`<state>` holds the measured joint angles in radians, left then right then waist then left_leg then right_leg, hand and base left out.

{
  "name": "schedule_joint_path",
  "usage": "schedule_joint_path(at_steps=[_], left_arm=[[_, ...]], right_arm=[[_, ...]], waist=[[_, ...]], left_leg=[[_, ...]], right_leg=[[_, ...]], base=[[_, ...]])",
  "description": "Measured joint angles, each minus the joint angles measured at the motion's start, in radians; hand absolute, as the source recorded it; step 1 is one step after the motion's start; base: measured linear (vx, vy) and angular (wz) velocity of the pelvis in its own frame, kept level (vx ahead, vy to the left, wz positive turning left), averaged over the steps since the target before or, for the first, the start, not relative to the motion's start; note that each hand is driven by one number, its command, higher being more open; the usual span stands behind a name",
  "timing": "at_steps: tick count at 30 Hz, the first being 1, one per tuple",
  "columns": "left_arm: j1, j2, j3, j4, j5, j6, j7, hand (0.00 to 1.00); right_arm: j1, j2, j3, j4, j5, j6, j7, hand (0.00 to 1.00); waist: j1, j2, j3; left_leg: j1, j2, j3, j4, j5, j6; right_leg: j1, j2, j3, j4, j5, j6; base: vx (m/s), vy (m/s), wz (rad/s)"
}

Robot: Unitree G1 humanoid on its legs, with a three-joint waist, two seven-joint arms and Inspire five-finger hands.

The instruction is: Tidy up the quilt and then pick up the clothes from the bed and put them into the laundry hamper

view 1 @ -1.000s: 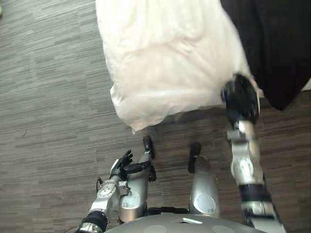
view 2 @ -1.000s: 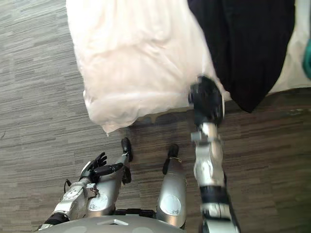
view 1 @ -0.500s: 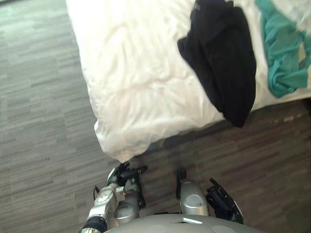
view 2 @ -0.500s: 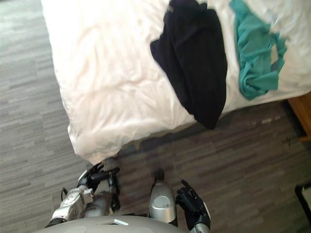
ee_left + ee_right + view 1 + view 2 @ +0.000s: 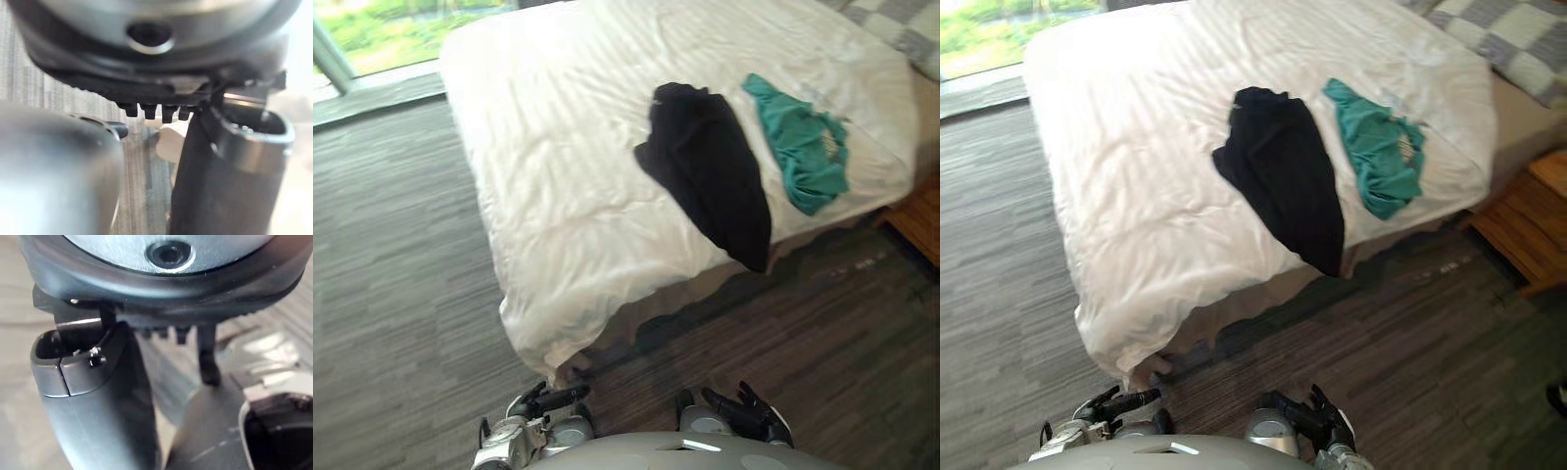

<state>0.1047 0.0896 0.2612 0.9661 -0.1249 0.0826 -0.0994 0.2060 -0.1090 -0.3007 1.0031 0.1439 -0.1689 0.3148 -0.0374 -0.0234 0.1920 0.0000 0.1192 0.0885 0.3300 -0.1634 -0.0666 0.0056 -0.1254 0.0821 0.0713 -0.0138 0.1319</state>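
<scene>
A white quilt point(image 5: 568, 186) covers the bed, spread fairly flat, its near corner hanging to the floor. On it lie a black garment point(image 5: 710, 166), its lower end draped over the bed's near edge, and beside it a teal garment point(image 5: 801, 142). My left hand point(image 5: 543, 403) hangs low at the view's bottom, open and empty. My right hand point(image 5: 744, 413) is also down low, fingers spread, holding nothing. The right hand is well short of the bed, the left is right by the quilt's near corner.
Grey wood-look floor point(image 5: 401, 294) surrounds the bed. A wooden nightstand point(image 5: 1523, 220) stands to the right of the bed. A checked pillow point(image 5: 1498, 39) lies at the bed's far right. A window point(image 5: 382, 29) is at the far left.
My right hand came away from the quilt's edge, dropped to my side and opened. The camera has tilted up, bringing the whole bed and both garments into view.
</scene>
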Motion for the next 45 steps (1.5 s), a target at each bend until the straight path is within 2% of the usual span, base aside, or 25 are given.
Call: schedule_joint_path(at_steps=[2,3,5,6,8,10,11,14,15,17,19,20,21,22,23,24,25,26,27,28,29,30,32,34,45], left_arm=[[0.041,-0.032,0.021,-0.037,-0.003,-0.024,-0.002,1.00],[0.046,-0.036,0.020,-0.034,-0.004,-0.020,-0.007,1.00],[0.042,-0.048,0.018,-0.034,-0.004,-0.021,-0.012,1.00],[0.037,-0.046,0.020,-0.033,-0.011,-0.020,-0.012,1.00],[0.002,-0.037,0.018,-0.026,-0.042,-0.012,0.002,1.00],[-0.008,-0.031,0.029,0.008,-0.105,0.013,0.009,1.00],[-0.008,-0.029,0.031,0.020,-0.117,0.015,0.013,1.00],[-0.019,-0.040,0.035,0.052,-0.136,0.013,0.033,1.00],[-0.016,-0.046,0.046,0.056,-0.136,0.013,0.035,1.00],[-0.015,-0.047,0.074,0.067,-0.135,0.013,0.035,1.00],[-0.017,-0.053,0.092,0.077,-0.131,0.010,0.035,1.00],[-0.017,-0.059,0.099,0.085,-0.112,0.008,0.035,1.00],[-0.001,-0.069,0.110,0.082,-0.099,0.004,0.035,1.00],[0.005,-0.070,0.112,0.073,-0.100,0.002,0.037,1.00],[0.012,-0.067,0.112,0.046,-0.115,0.002,0.040,1.00],[0.021,-0.064,0.113,0.035,-0.127,0.001,0.041,1.00],[0.021,-0.061,0.120,0.049,-0.145,0.000,0.046,1.00],[0.015,-0.061,0.117,0.061,-0.147,0.004,0.046,1.00],[0.028,-0.077,0.099,0.068,-0.146,0.003,0.039,1.00],[0.021,-0.079,0.089,0.067,-0.147,0.000,0.032,1.00],[0.013,-0.050,0.059,0.054,-0.141,0.003,0.034,1.00],[-0.002,-0.018,0.008,0.075,-0.137,0.007,0.038,1.00],[-0.017,-0.017,-0.040,0.090,-0.124,0.015,0.039,1.00],[-0.020,-0.011,-0.066,0.090,-0.099,0.015,0.041,1.00],[-0.025,0.000,-0.105,0.090,-0.113,0.028,0.044,1.00]], right_arm=[[0.009,-0.021,0.038,-0.021,-0.004,0.007,-0.002,1.00],[0.016,-0.021,0.046,-0.047,0.011,0.003,-0.002,1.00],[0.025,-0.013,0.048,-0.075,0.040,0.000,-0.008,1.00],[0.021,-0.006,0.048,-0.079,0.048,-0.003,-0.017,1.00],[0.039,0.038,0.044,-0.103,0.070,-0.016,-0.050,1.00],[0.060,0.054,0.052,-0.138,0.092,-0.022,-0.073,1.00],[0.064,0.059,0.059,-0.144,0.102,-0.030,-0.083,1.00],[0.057,0.062,0.057,-0.151,0.115,-0.039,-0.094,1.00],[0.064,0.061,0.055,-0.155,0.117,-0.043,-0.097,1.00],[0.079,0.065,0.056,-0.155,0.116,-0.045,-0.101,1.00],[0.087,0.071,0.058,-0.154,0.109,-0.058,-0.106,1.00],[0.089,0.066,0.057,-0.152,0.101,-0.062,-0.107,1.00],[0.077,0.053,0.046,-0.154,0.087,-0.062,-0.107,1.00],[0.076,0.056,0.042,-0.154,0.069,-0.062,-0.107,1.00],[0.093,0.068,0.040,-0.153,0.057,-0.063,-0.109,1.00],[0.104,0.075,0.042,-0.153,0.055,-0.064,-0.109,1.00],[0.104,0.076,0.058,-0.157,0.031,-0.065,-0.105,1.00],[0.094,0.057,0.075,-0.153,0.016,-0.070,-0.099,1.00],[0.068,0.032,0.069,-0.135,0.015,-0.070,-0.096,1.00],[0.055,0.033,0.052,-0.128,0.016,-0.071,-0.094,1.00],[0.054,0.054,0.042,-0.112,0.020,-0.078,-0.103,1.00],[0.049,0.065,0.038,-0.069,0.019,-0.075,-0.105,1.00],[0.074,0.065,0.047,-0.058,0.017,-0.074,-0.103,1.00],[0.074,0.064,0.054,-0.055,0.019,-0.074,-0.105,1.00],[0.063,0.051,0.055,-0.013,0.022,-0.059,-0.092,1.00]], waist=[[0.010,0.031,-0.015],[0.010,0.043,-0.023],[0.007,0.059,-0.035],[0.008,0.058,-0.037],[0.006,0.011,-0.026],[0.007,0.014,-0.026],[0.002,0.017,-0.026],[0.002,0.043,-0.018],[-0.001,0.053,-0.017],[-0.003,0.043,-0.020],[-0.002,0.034,-0.027],[-0.005,0.031,-0.031],[0.000,0.069,-0.038],[-0.001,0.058,-0.039],[-0.012,0.035,-0.038],[-0.009,0.023,-0.044],[0.003,0.009,-0.047],[0.012,0.019,-0.053],[0.026,0.073,-0.077],[0.027,0.068,-0.073],[0.005,0.011,-0.077],[-0.005,-0.002,-0.066],[0.000,0.014,-0.079],[-0.016,0.008,-0.076],[-0.021,0.017,-0.066]], left_leg=[[-0.050,0.020,-0.091,0.219,-0.100,0.047],[-0.054,0.021,-0.127,0.247,-0.154,0.050],[-0.040,0.031,-0.157,0.193,-0.266,0.023],[-0.042,0.026,-0.143,0.182,-0.275,-0.011],[-0.042,-0.005,-0.067,0.185,-0.271,0.004],[-0.017,0.013,0.018,0.183,-0.273,0.015],[0.000,0.024,0.079,0.167,-0.263,0.031],[0.053,0.042,0.178,0.099,-0.233,0.032],[0.079,0.051,0.210,0.077,-0.224,0.028],[0.114,0.048,0.250,0.058,-0.220,0.021],[0.146,0.031,0.277,0.022,-0.206,0.017],[0.157,0.035,0.306,-0.020,-0.180,0.021],[0.166,0.070,0.351,-0.063,-0.150,-0.009],[0.172,0.070,0.361,-0.070,-0.143,-0.017],[0.196,0.059,0.371,-0.077,-0.135,-0.028],[0.207,0.039,0.375,-0.074,-0.134,-0.034],[0.218,0.034,0.387,-0.080,-0.139,-0.036],[0.214,0.021,0.363,-0.114,-0.150,-0.008],[0.192,0.018,0.305,-0.181,-0.111,0.036],[0.186,0.031,0.329,-0.183,-0.098,0.001],[0.194,-0.010,0.338,-0.189,-0.081,-0.007],[0.212,-0.010,0.340,-0.196,-0.078,-0.018],[0.223,0.006,0.289,-0.224,-0.074,-0.010],[0.240,0.004,0.293,-0.229,-0.074,-0.014],[0.237,-0.019,0.315,-0.228,-0.068,-0.005]], right_leg=[[-0.029,0.055,0.114,0.025,0.002,-0.006],[-0.060,0.076,0.152,0.040,0.004,-0.010],[-0.131,0.098,0.179,0.066,0.011,-0.020],[-0.151,0.096,0.182,0.073,0.015,-0.020],[-0.182,0.069,0.199,0.057,0.127,-0.080],[-0.179,0.075,0.155,-0.005,0.246,-0.080],[-0.184,0.078,0.094,-0.012,0.272,-0.075],[-0.216,0.091,-0.085,0.143,0.160,-0.123],[-0.210,0.102,-0.107,0.188,0.115,-0.125],[-0.209,0.106,-0.130,0.209,0.082,-0.111],[-0.211,0.116,-0.123,0.202,0.098,-0.088],[-0.212,0.141,-0.102,0.150,0.155,-0.064],[-0.231,0.147,-0.118,0.237,0.088,-0.131],[-0.262,0.128,-0.143,0.389,-0.014,-0.166],[-0.264,0.061,-0.184,0.564,-0.112,-0.159],[-0.241,0.038,-0.195,0.544,-0.136,-0.121],[-0.191,0.076,-0.203,0.443,-0.156,-0.121],[-0.147,0.111,-0.147,0.300,-0.130,-0.123],[-0.125,0.166,-0.114,0.171,-0.061,-0.118],[-0.152,0.149,-0.137,0.304,-0.107,-0.174],[-0.143,0.082,-0.135,0.357,-0.188,-0.129],[-0.094,0.099,-0.108,0.273,-0.180,-0.100],[-0.043,0.148,-0.074,0.163,-0.110,-0.121],[-0.044,0.158,-0.055,0.175,-0.108,-0.121],[0.085,0.135,-0.034,-0.135,0.072,-0.092]], base=[[-0.10,0.155,-1.88],[-0.11,0.197,-1.52],[-0.15,0.264,-1.25],[-0.18,0.286,-1.09],[-0.17,0.247,-1.04],[-0.12,0.201,-1.25],[-0.07,0.110,-1.04],[-0.04,0.045,-1.01],[0.00,-0.036,-0.85],[0.01,-0.095,-0.69],[-0.01,-0.111,-0.69],[-0.04,-0.156,-0.69],[-0.03,-0.175,-0.64],[0.02,-0.201,-0.42],[0.03,-0.117,-0.22],[0.02,-0.137,-0.57],[-0.05,-0.088,-1.02],[-0.14,-0.075,-1.68],[-0.15,-0.058,-1.59],[-0.11,-0.054,-1.22],[-0.03,-0.100,-0.67],[-0.02,-0.098,-0.48],[-0.01,-0.074,-0.59],[-0.02,-0.032,-0.41],[-0.03,0.043,-0.06]])
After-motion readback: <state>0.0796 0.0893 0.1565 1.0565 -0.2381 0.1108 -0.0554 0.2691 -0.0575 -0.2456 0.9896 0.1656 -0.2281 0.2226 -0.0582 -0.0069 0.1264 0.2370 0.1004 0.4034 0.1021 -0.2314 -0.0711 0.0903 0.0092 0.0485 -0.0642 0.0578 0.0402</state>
